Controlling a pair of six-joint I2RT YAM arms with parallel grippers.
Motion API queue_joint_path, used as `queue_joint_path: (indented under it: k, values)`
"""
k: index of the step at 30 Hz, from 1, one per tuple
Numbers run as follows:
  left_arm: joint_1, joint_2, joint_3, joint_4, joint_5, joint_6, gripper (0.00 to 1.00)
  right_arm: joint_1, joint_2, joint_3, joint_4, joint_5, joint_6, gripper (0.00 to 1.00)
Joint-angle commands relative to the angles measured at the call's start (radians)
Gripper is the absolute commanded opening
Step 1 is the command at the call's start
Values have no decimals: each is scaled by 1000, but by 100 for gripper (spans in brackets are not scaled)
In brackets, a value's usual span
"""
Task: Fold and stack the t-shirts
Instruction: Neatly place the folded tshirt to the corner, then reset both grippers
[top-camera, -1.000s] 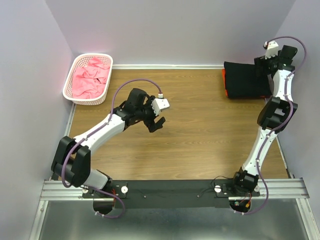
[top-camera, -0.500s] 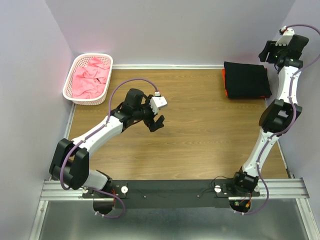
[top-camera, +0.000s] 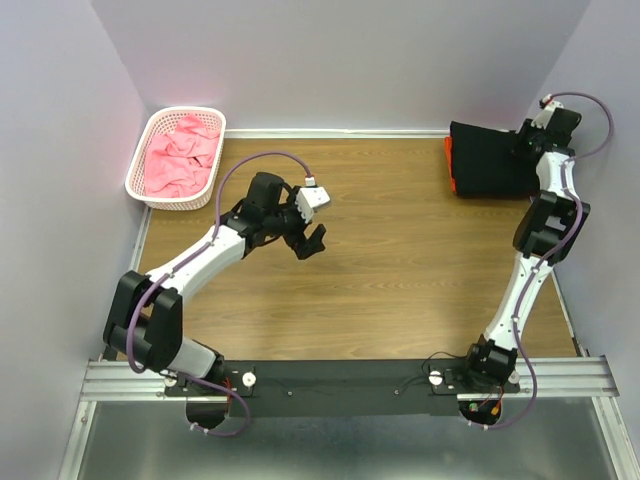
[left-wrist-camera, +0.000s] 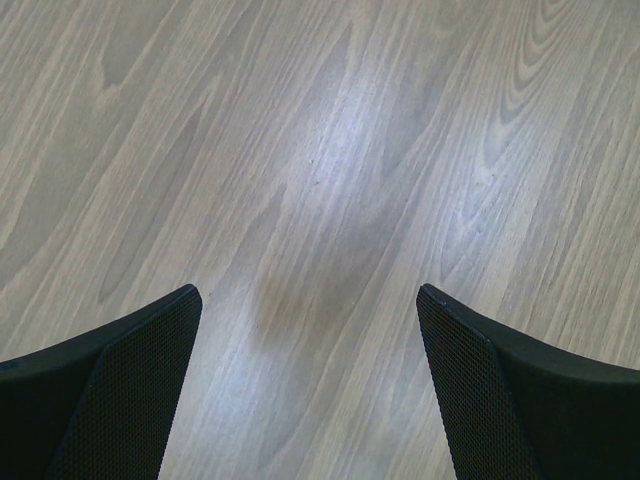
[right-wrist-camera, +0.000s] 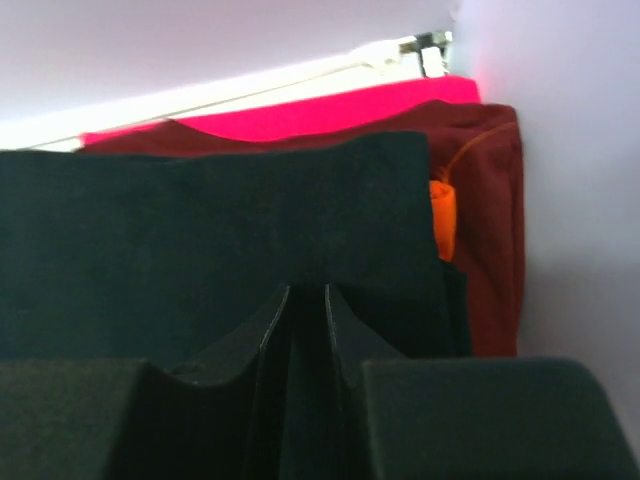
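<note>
A folded black t-shirt (top-camera: 490, 158) tops a stack at the table's far right, with an orange edge (top-camera: 449, 165) showing under it. In the right wrist view the black t-shirt (right-wrist-camera: 200, 230) lies over an orange t-shirt (right-wrist-camera: 443, 215), a dark maroon one (right-wrist-camera: 490, 200) and a pink one (right-wrist-camera: 330, 108). My right gripper (top-camera: 527, 140) (right-wrist-camera: 307, 290) sits at the stack's right edge, its jaws drawn close together on the black cloth's right edge, toward the back. My left gripper (top-camera: 315, 243) (left-wrist-camera: 308, 300) hangs open over bare wood, with nothing between its fingers.
A white lattice basket (top-camera: 150, 130) at the far left corner holds crumpled pink t-shirts (top-camera: 180, 155). Lilac walls close the table on the left, back and right; the stack lies against the right wall (right-wrist-camera: 570, 200).
The right gripper rose above the stack, then dropped back to its right edge and its jaws closed in. The left arm shifted only slightly.
</note>
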Motion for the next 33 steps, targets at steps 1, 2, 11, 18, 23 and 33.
queue_joint_path:
  k: [1, 2, 11, 18, 23, 33]
  values:
    - [14, 20, 55, -33, 35, -16, 96, -22, 26, -33, 129, 97, -34, 26]
    - [22, 27, 69, -39, 39, -21, 96, -26, 26, -44, 142, 109, -48, 28]
    - [141, 43, 144, -71, 128, -90, 96, -31, -93, -37, 186, 102, -67, 79]
    - [273, 21, 238, -88, 145, -145, 96, -16, -386, -230, 122, -56, -40, 100]
    - [330, -23, 227, -108, 67, -114, 96, 41, -565, -326, -105, -195, -51, 100]
    - [347, -236, 25, -128, -77, -53, 96, 248, -1093, -969, -260, -236, -73, 100]
